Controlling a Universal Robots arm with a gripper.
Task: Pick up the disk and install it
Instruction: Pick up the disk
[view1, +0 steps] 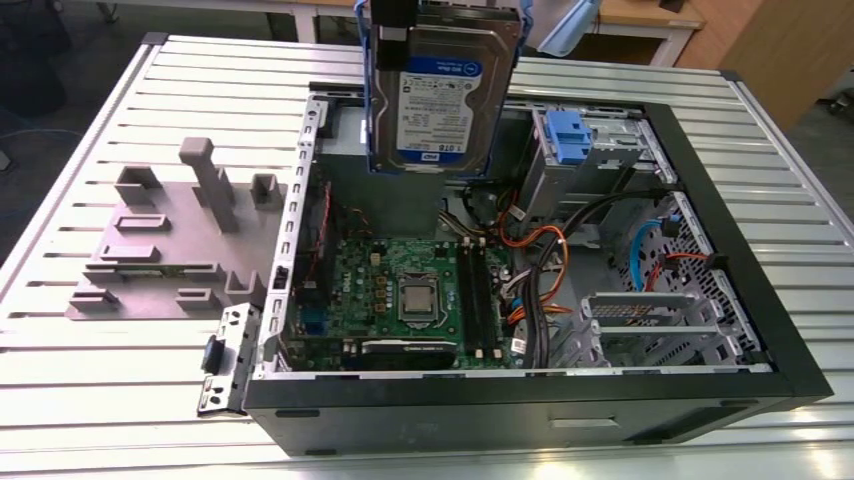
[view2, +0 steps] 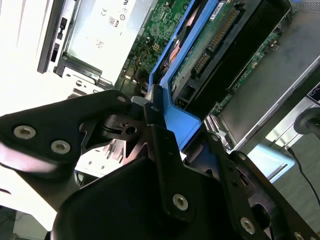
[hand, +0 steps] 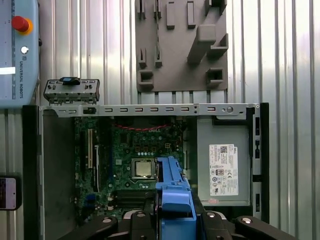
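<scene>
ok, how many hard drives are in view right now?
1. The disk hangs upright in the gripper above the open computer case. The blue latch on the drive cage carries no drive body. More drives could be hidden inside the cages.

The jaws are showing as matte black metal, built from flat link plates with rounded ends. Silver round-headed screws are sitting at the pivots, catching the light in both wrist views. A narrow black finger bar is running between the plates, its edges squared off.
</scene>
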